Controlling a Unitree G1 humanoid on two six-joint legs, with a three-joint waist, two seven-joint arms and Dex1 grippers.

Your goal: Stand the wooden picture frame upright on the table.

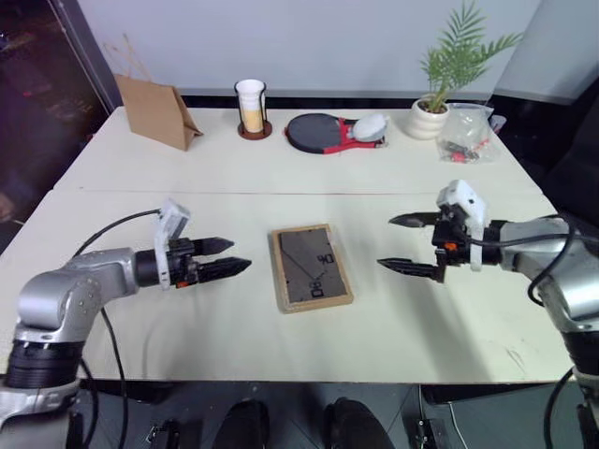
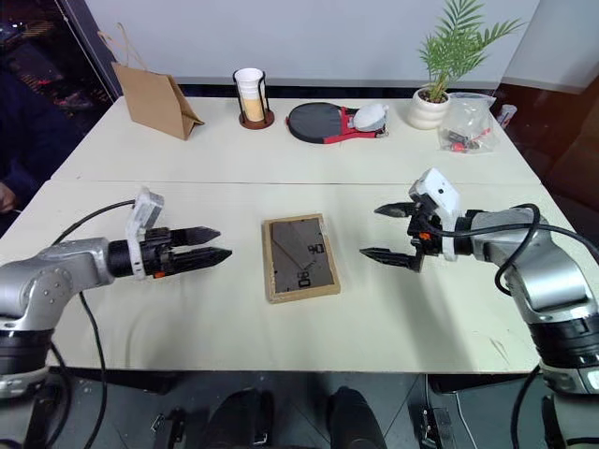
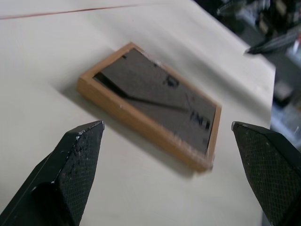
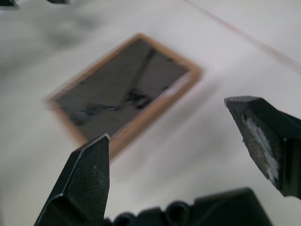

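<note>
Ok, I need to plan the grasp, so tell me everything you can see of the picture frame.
The picture frame is a small rectangle with a light-wood rim and a dark grey-brown back panel bearing a folded stand and small fittings. It lies flat, back up, on the table, slightly skewed, between the left gripper and right gripper. Both stand open and apart from it. Only the table touches it.

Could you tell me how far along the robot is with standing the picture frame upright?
Nothing looks done yet: the wooden picture frame lies flat, back side up, on the table. In hand: the left gripper and the right gripper are both open, flanking the frame without touching it. Left: grasping it, raising it, and setting it upright.
</note>
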